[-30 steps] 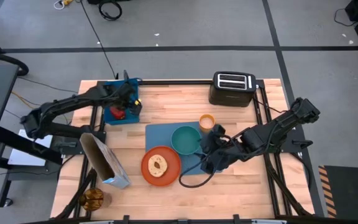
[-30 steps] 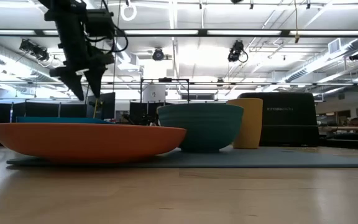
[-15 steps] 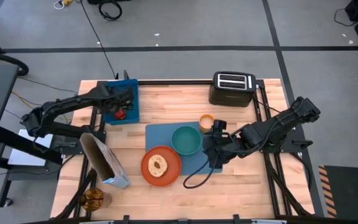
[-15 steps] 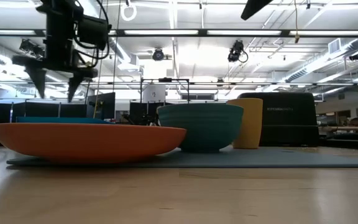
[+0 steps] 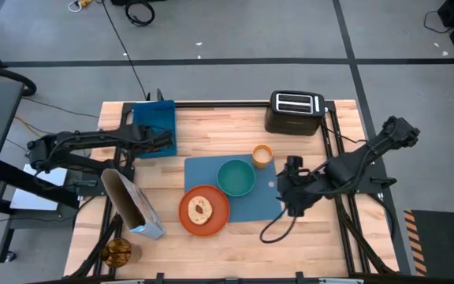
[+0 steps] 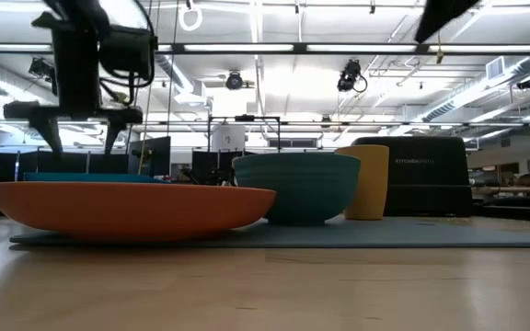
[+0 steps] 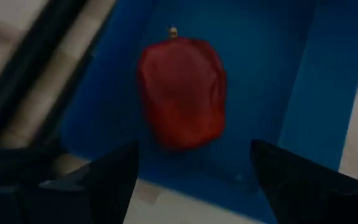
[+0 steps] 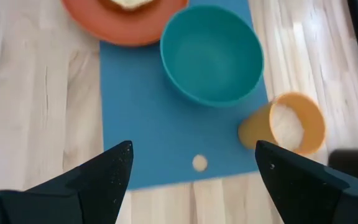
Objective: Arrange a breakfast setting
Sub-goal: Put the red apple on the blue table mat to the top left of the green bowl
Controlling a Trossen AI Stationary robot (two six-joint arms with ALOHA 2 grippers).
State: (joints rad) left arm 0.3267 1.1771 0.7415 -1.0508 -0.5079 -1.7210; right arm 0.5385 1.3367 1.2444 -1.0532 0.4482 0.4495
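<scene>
The blue placemat (image 5: 247, 207) lies mid-table. On it stand the teal bowl (image 5: 236, 177) and the orange plate (image 5: 204, 210), which holds the round bread piece (image 5: 200, 209). The orange cup (image 5: 262, 155) stands at the mat's far edge. The red apple (image 7: 182, 90) lies in the deep blue bin (image 5: 154, 122) at the far left. My left gripper (image 7: 194, 158) is open above the bin's near end (image 5: 162, 143), its fingers apart on either side of the apple and clear of it. My right gripper (image 5: 293, 196) is open and empty over the mat's right edge. The cereal bag (image 5: 132, 203) lies at the near left. No spoon shows.
A black toaster (image 5: 295, 113) stands at the far right. A brown round thing (image 5: 117, 252) lies at the near-left corner. A small pale round bit (image 8: 199, 163) lies on the mat near the cup. A black cable (image 5: 273, 230) hangs in a loop from my right gripper.
My left gripper has moved slightly over the bin toward its near end and turned about, and the apple stays in the bin. My right gripper has moved toward the table's right edge, off the placemat's middle to its right edge.
</scene>
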